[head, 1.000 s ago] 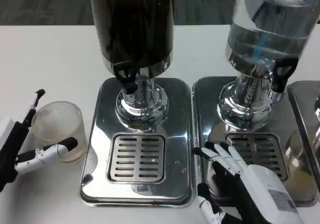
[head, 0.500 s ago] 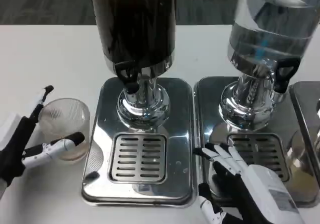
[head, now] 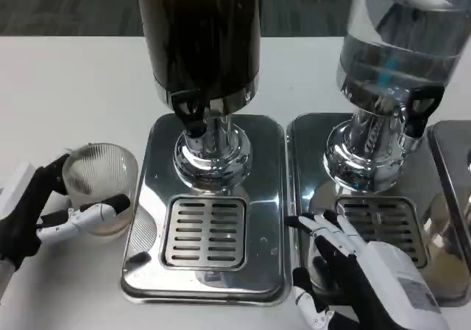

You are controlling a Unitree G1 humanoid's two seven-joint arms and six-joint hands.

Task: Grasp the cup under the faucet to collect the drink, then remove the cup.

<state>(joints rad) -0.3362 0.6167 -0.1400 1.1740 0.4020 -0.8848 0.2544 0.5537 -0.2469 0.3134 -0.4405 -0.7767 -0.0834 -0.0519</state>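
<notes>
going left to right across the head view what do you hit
left hand → cup it is closing around → dark drink dispenser on its drip tray → right hand → clear water dispenser

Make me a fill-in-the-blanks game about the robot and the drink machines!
1. The left hand is closing around a clear ____.
2. The cup stands on the white table, to the ____ of the dark dispenser's tray.
3. The drink in the dispenser beside the cup looks ____.
4. The right hand hovers above the tray under the ____ dispenser.

Missing words: cup; left; dark; clear
</notes>
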